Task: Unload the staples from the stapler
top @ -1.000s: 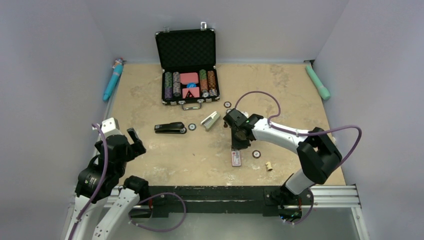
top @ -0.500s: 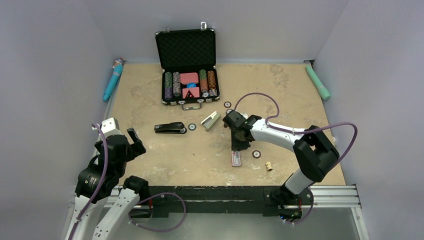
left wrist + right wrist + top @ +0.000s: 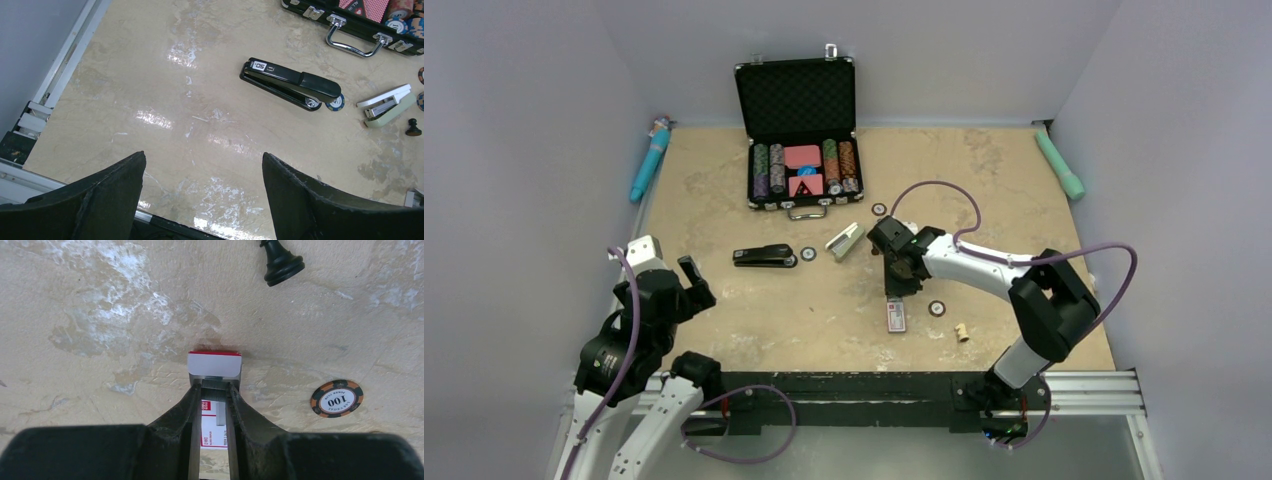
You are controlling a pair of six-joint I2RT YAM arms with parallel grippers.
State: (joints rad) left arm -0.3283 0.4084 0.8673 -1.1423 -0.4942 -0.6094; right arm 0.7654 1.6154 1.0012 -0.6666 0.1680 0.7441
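Observation:
My right gripper (image 3: 215, 390) is shut on the staples (image 3: 215, 384), a short grey strip pinched between its fingertips. It holds them just above the small red-and-white box (image 3: 215, 364), which lies on the table (image 3: 895, 316). In the top view the right gripper (image 3: 896, 280) is at mid-table. The black stapler (image 3: 764, 257) lies closed to its left and also shows in the left wrist view (image 3: 292, 84). My left gripper (image 3: 202, 160) is open and empty near the front left (image 3: 688, 283), well short of the stapler.
A pale green stapler (image 3: 845, 241) lies between the black stapler and the right gripper. An open black poker case (image 3: 804, 170) stands at the back. A black pawn (image 3: 281, 262), a 100 chip (image 3: 336, 398), a cream chess piece and other chips lie nearby.
My right gripper has shifted slightly away and to the left, still shut on the staples. The left arm and the stapler have not moved.

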